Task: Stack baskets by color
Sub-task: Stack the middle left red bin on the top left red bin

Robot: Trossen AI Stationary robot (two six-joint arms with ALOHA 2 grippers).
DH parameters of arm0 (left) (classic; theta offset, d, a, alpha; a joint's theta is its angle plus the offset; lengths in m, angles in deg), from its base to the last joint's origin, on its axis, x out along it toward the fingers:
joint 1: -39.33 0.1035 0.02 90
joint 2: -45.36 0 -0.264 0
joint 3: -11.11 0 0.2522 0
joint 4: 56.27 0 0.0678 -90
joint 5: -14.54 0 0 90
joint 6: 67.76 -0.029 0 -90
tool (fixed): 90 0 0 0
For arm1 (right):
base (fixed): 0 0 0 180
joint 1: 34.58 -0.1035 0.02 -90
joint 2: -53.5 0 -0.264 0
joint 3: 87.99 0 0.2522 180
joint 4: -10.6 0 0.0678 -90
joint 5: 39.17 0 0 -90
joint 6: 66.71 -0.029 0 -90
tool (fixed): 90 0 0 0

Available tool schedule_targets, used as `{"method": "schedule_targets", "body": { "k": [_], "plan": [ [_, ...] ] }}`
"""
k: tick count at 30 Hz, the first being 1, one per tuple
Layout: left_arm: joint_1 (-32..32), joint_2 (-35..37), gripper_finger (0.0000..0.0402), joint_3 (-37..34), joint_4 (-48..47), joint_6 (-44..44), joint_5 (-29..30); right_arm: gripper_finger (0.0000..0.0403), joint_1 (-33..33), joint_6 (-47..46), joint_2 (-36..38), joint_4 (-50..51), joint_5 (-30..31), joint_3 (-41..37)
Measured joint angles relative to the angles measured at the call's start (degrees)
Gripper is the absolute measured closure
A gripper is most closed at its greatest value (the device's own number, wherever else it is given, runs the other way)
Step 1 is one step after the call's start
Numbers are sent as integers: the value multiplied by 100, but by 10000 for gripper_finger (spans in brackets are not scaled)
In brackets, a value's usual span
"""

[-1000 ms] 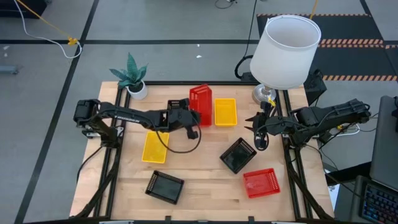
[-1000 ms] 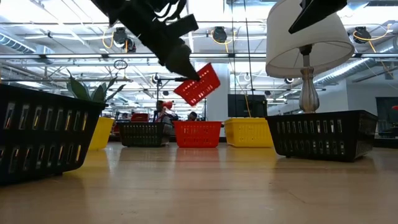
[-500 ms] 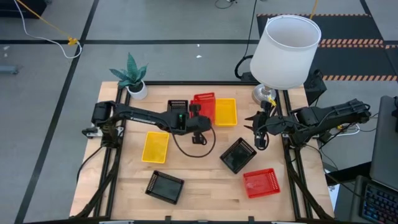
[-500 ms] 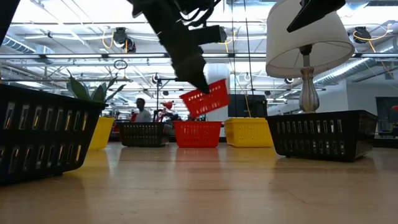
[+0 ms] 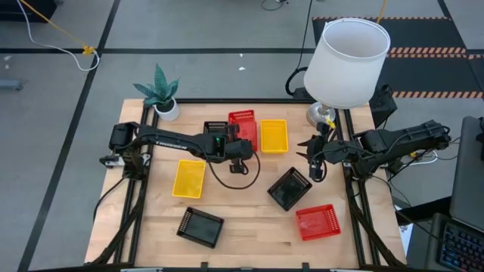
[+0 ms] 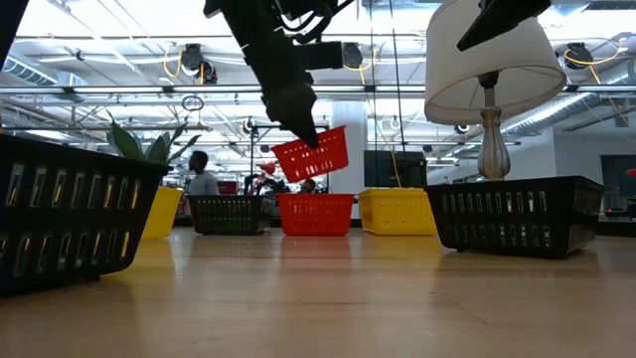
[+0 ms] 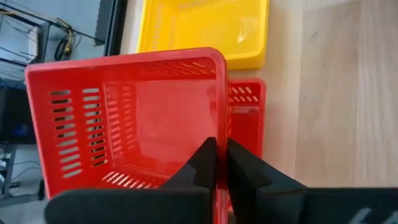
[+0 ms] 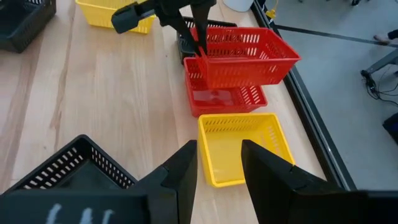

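Levelling red basket (image 6: 311,154), now lower

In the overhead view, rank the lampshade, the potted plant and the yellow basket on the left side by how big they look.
1. White lampshade, clearly largest, though it stands nearer the camera.
2. Yellow basket and potted plant look about alike; too close to rank.

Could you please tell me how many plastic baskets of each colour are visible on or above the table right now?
Red slotted plastic baskets: 3
Black slotted plastic baskets: 3
Yellow slotted plastic baskets: 2
Total: 8
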State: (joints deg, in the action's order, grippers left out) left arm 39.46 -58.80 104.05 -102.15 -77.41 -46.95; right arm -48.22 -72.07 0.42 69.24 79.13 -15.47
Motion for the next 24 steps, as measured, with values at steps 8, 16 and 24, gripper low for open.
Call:
{"method": "schedule_targets", "body": {
  "k": [8, 16, 24],
  "plan": [
    [73, -279, 392, -2, 50, -167, -263, 282, 0, -1, 0, -10, 0, 0],
    [162, -274, 367, -7, 11, -95, -311, 282, 0, 1, -1, -8, 0, 0],
    [228, -272, 371, -169, 227, -110, -359, 282, 0, 1, -1, -8, 0, 0]
  ]
}}
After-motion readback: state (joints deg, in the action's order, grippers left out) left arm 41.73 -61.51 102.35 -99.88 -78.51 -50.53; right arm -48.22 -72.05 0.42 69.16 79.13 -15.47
